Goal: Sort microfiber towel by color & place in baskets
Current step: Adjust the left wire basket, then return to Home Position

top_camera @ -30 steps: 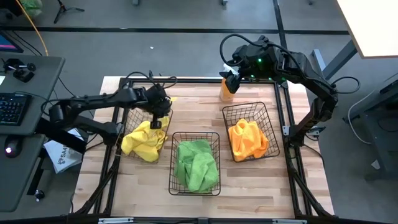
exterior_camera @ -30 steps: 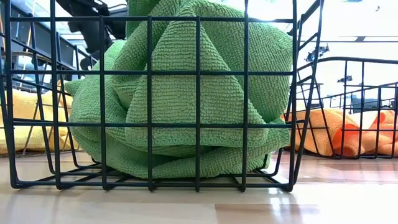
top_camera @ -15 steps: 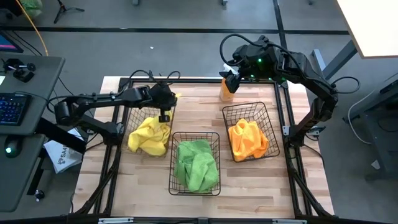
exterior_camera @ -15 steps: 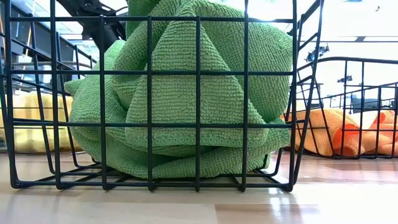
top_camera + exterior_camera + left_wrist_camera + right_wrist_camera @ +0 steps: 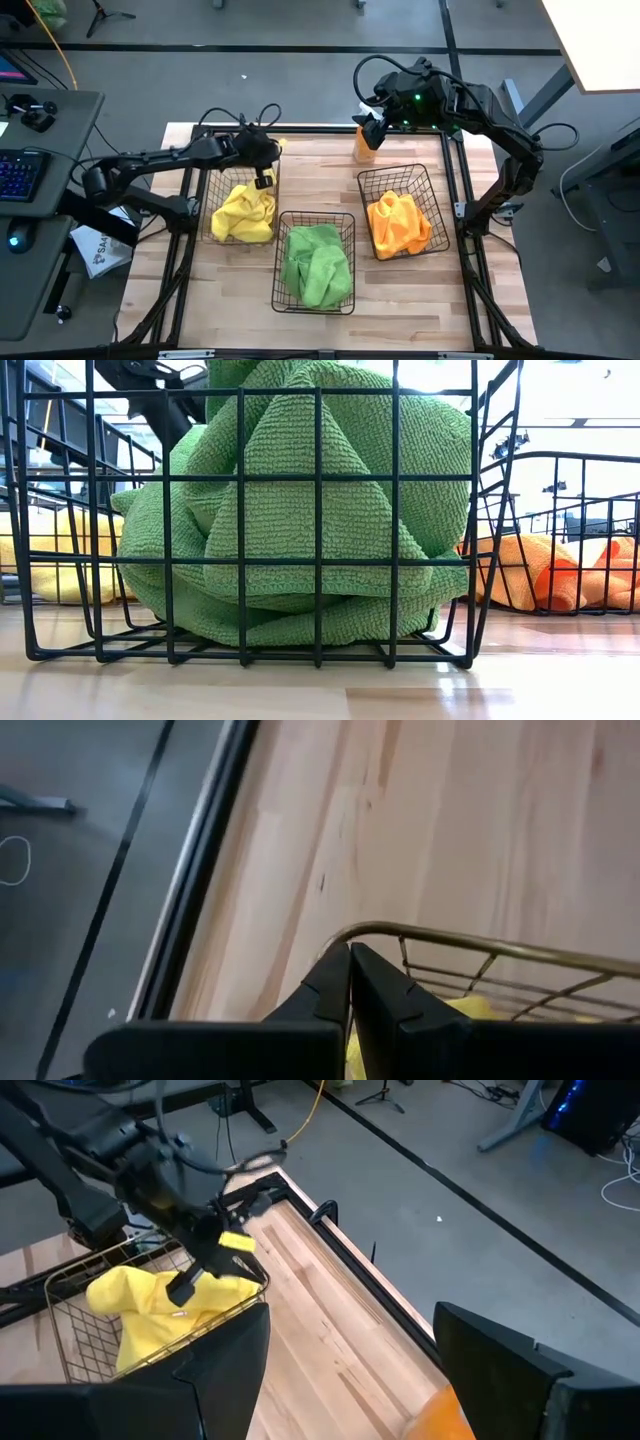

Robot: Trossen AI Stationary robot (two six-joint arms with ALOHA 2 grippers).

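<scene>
Grey floor surrounds a pale wooden table [image 5: 390, 300] ringed by a black metal frame [image 5: 455, 150], and three black wire-mesh baskets stand on it, one colour of microfiber towel in each. Farthest left, the left basket [image 5: 212, 205] holds crumpled yellow towels [image 5: 245, 214]; how many lie in the heap cannot be told. Above this basket's far rim hangs the left gripper [image 5: 264, 181], fingers pressed together and holding nothing, as the left wrist view shows. Next, nearer the front edge, the middle basket [image 5: 278, 262] is filled with bunched lime green towels [image 5: 315, 265], which bulge against its mesh in the low view. Further right, the right basket [image 5: 434, 198] carries crumpled orange towels [image 5: 398, 225]. Behind it, at the table's back edge, stands one orange spray bottle [image 5: 364, 143], and the right gripper [image 5: 374, 129] hovers just over it with its fingers spread wide and empty
</scene>
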